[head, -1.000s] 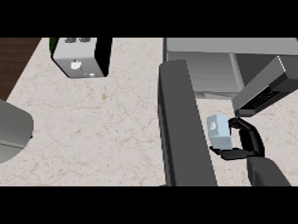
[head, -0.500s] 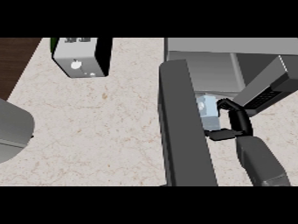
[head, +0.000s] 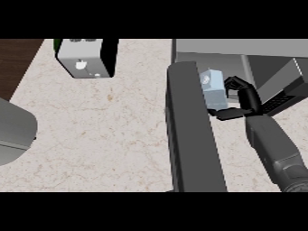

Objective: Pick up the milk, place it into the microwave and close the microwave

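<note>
At microwave mouth: milk carton, held.
Right hand curled round milk beside open door; toaster well apart on counter.

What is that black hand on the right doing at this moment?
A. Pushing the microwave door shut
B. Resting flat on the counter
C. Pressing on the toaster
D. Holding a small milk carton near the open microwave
D: the right hand has its fingers and thumb curled round the milk carton, held beside the open microwave door at the microwave opening.
</note>
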